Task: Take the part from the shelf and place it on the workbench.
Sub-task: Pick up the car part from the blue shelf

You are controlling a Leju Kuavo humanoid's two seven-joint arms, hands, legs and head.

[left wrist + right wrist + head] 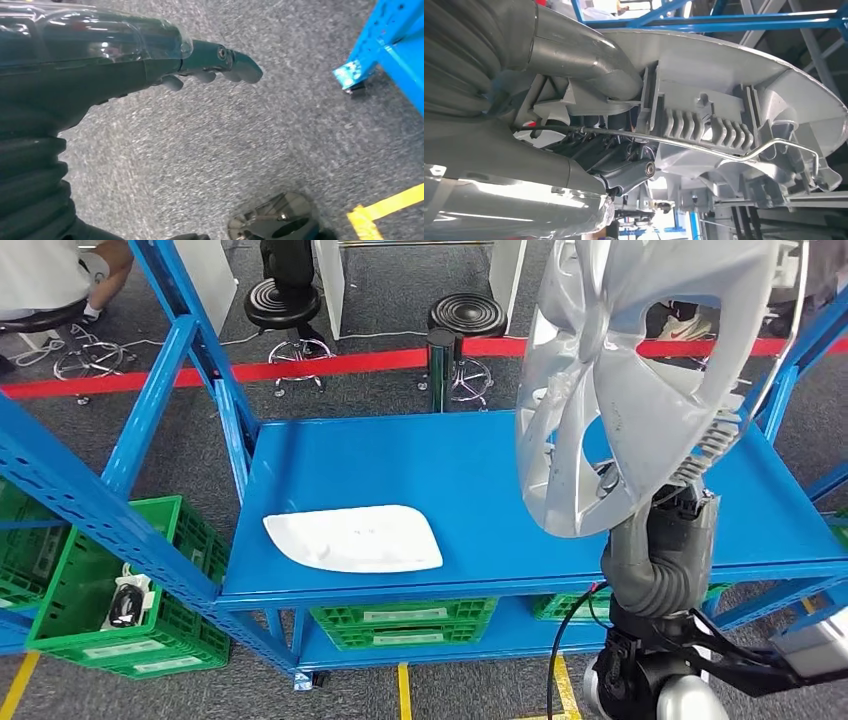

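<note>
The right hand (668,502) grips the silver plastic wheel cover (620,370) by its rim, so it should carry it away from the blue metal shelf to the workbench.

A white tray (355,538) lies flat, well clear of the fingers. Green crates (120,590) sit low down, one holding a dark object (127,603). Two black stools (283,302) stand beyond a red barrier belt (300,367). Yellow tape (387,206) marks the grey carpet (200,150).

Silver hubcap (640,380), blue shelf (480,470), white tray (355,538)
</note>
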